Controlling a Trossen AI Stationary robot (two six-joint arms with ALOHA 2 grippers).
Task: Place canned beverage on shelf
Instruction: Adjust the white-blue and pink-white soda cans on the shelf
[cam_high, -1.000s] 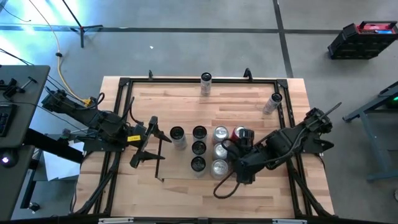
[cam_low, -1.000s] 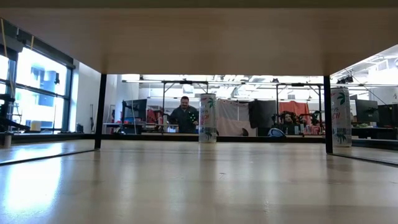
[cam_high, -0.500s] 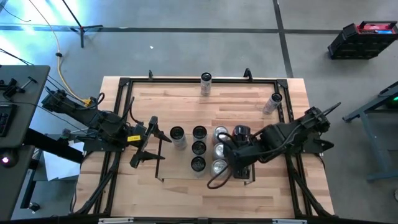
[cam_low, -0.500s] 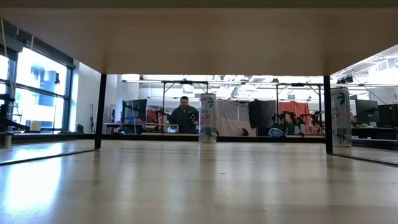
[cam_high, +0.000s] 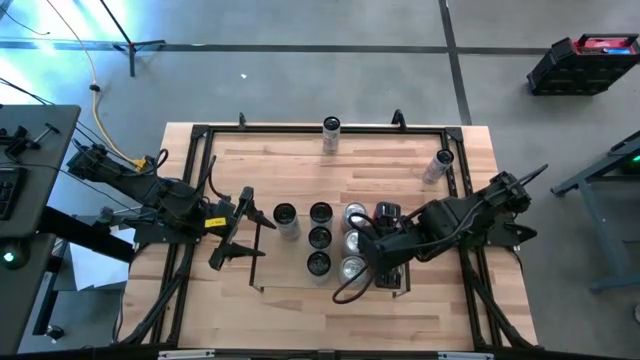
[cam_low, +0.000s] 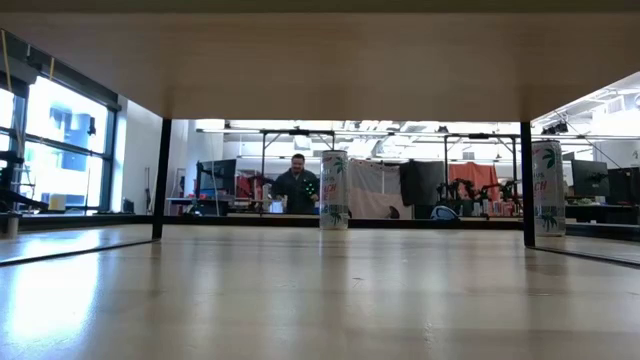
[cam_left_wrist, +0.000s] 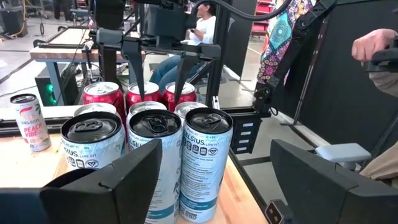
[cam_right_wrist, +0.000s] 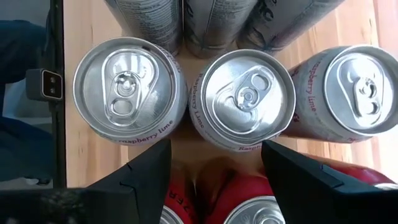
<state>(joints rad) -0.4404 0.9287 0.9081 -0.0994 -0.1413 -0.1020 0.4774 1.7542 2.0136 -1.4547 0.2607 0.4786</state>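
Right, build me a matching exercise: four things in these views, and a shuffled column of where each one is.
Things:
1. left gripper
2. right gripper
3. black crate
4. person

Places:
A. on the floor past the table's far right corner
B. in the room behind the table
C. left of the grouped cans
D. above the grouped cans

Pairs: 1-C, 2-D, 3-A, 4-B

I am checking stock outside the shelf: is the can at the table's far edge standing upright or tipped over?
Upright. The can stands on its base in the low view, and the high view shows its round top.
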